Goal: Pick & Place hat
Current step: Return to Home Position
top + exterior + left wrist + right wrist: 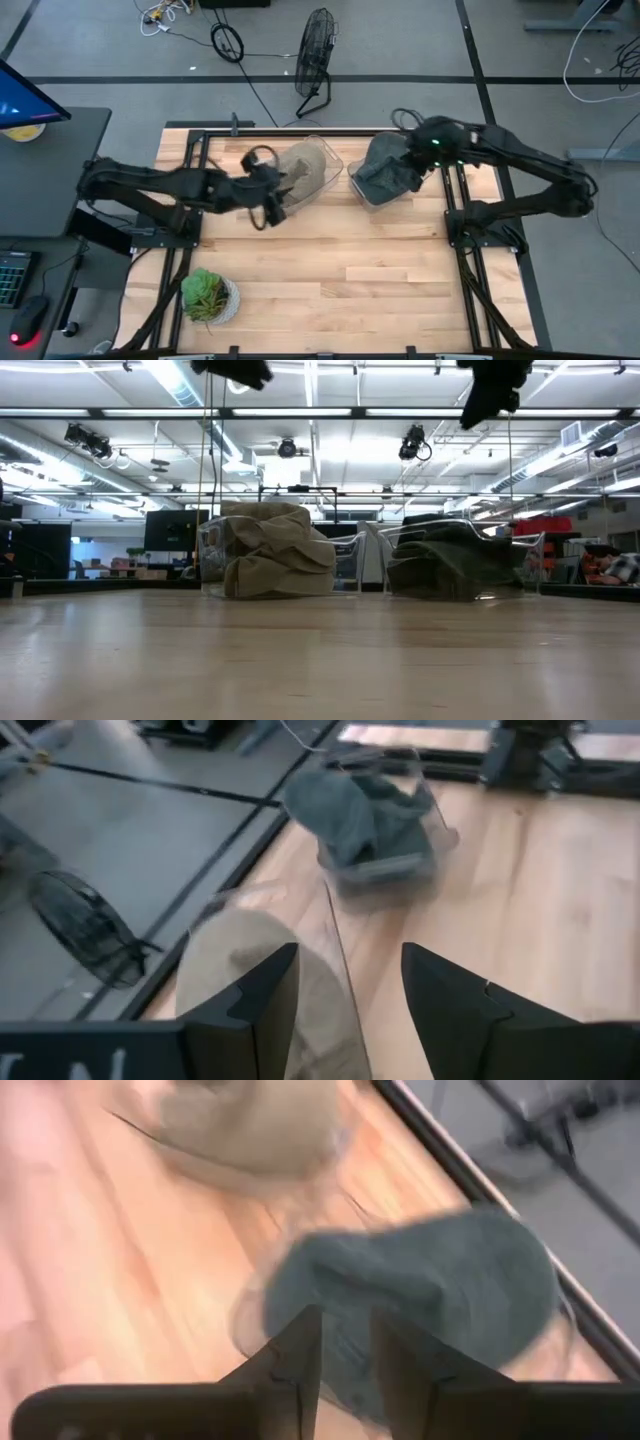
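Observation:
A tan hat [305, 165] lies crumpled in a clear bin [332, 158] near the table's far edge. A dark grey hat [385, 172] fills a second clear bin [530, 560] to its right. In the low view the tan hat [275, 550] and the grey hat [455, 560] each rest on their bin's floor. My left gripper [350, 990] is open, raised above the near side of the tan hat [250, 970], empty. My right gripper [345, 1345] hovers over the grey hat [440, 1280], its fingers a narrow gap apart and empty. Both grippers show high above the bins in the low view.
A small potted plant [210, 295] stands at the table's near left corner. Bare wood [350, 270] spreads between the bins and the near edge. A floor fan [316, 50] stands beyond the far edge. A side desk with a monitor [25, 100] sits to the left.

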Available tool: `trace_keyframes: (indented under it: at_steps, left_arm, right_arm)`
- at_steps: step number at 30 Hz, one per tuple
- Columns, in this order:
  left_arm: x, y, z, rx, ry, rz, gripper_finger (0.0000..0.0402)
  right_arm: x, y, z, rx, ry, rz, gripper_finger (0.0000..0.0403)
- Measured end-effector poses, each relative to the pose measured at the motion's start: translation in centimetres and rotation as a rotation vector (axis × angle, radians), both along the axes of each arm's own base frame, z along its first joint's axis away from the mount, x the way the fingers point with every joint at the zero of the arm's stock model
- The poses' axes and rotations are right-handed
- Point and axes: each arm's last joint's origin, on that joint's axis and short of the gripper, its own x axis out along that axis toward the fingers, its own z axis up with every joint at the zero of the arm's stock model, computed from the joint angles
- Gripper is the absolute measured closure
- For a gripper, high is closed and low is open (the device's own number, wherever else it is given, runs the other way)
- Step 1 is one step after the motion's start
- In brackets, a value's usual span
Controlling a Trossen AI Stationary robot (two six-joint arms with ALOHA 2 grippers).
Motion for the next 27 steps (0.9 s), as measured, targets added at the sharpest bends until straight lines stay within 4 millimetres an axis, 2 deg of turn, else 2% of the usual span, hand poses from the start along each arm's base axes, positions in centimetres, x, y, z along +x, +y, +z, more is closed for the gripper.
trace_keyframes:
  at_steps: [4,11,15,21,27]
  left_arm:
    - [-2.7,0.6,-0.7,-0.058,-0.046,-0.051,0.0233]
    - [-5.4,0.9,-5.4,-0.112,-0.206,-0.173,0.0266]
    - [-7.0,1.3,-6.1,-0.113,-0.291,-0.173,0.0280]
    - [-10.1,1.9,-6.6,-0.047,-0.338,-0.195,0.0296]
    - [-12.0,2.0,-9.8,0.059,-0.328,-0.268,0.0314]
  right_arm:
    - [-2.0,1.4,-0.6,-0.036,-0.164,0.088,0.0309]
    - [-3.6,2.8,-4.9,-0.052,-0.421,0.277,0.0309]
    - [-3.9,3.1,-7.8,-0.080,-0.512,0.337,0.0309]
    - [-5.1,3.4,-11.3,-0.123,-0.554,0.381,0.0309]
    - [-5.9,3.9,-13.3,-0.124,-0.654,0.435,0.0309]
